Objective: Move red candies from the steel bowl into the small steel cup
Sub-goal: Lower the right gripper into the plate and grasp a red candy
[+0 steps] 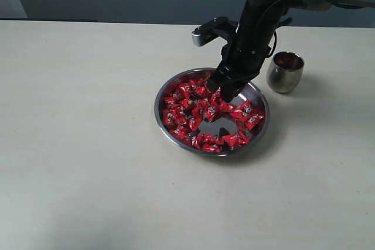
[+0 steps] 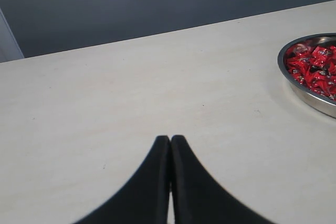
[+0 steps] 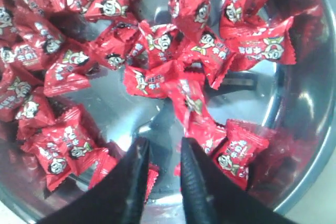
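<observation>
**Red candies and vessels.** The red candies lie in the steel bowl, spread in a loose ring that leaves a bare patch of the bowl's bottom towards its near right side. In the right wrist view the wrappers show white printed marks and crimped ends, and several overlap, so single pieces are hard to separate. The small steel cup stands upright on the worktop, just beside the bowl at its far right and apart from its rim. The cup's inside looks dark red. Whether that is contents or a reflection cannot be told.

**Right jaws.** The right arm reaches down into the bowl's far right part, and in the exterior view its black fingertips show over the candies. The wrist view shows the right jaws narrowly parted, each black fingertip low over the candies. Bare steel shows through the gap at the tips. Farther back a red wrapper edge lies behind the gap, and whether it is touched cannot be told.

**Left jaws.** The left jaws appear only in the left wrist view, pressed together tip to tip above bare worktop, well apart from the bowl, which the picture's edge cuts to a partial rim. The left arm is outside the exterior view.
</observation>
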Controlling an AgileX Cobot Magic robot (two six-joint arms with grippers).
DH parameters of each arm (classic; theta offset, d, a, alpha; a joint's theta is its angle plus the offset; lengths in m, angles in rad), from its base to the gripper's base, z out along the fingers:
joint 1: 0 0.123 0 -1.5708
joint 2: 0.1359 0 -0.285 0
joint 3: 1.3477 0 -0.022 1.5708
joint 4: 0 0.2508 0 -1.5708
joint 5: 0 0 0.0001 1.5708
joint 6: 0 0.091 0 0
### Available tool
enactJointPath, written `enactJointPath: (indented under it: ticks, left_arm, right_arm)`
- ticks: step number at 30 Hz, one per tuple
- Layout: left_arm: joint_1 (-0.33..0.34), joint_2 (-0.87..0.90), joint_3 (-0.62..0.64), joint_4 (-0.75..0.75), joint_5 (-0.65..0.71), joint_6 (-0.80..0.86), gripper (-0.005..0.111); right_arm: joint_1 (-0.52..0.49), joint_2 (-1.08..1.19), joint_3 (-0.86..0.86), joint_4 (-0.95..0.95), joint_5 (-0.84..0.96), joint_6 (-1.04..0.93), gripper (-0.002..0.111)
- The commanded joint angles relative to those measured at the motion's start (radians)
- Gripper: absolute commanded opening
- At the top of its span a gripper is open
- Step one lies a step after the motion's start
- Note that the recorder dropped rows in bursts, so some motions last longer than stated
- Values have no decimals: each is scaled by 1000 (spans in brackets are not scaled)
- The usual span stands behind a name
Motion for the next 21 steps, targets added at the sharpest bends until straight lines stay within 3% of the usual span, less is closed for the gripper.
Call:
enactJointPath:
  ticks: [1, 21]
  left_arm:
    - [-3, -4, -1, -1, -6, -4, 0]
    - [-3, -4, -1, -1, -6, -4, 0]
  right_arm:
    - [-4, 2, -3, -11, 3, 0, 34]
    - [-4, 118, -3, -69, -103, 3, 34]
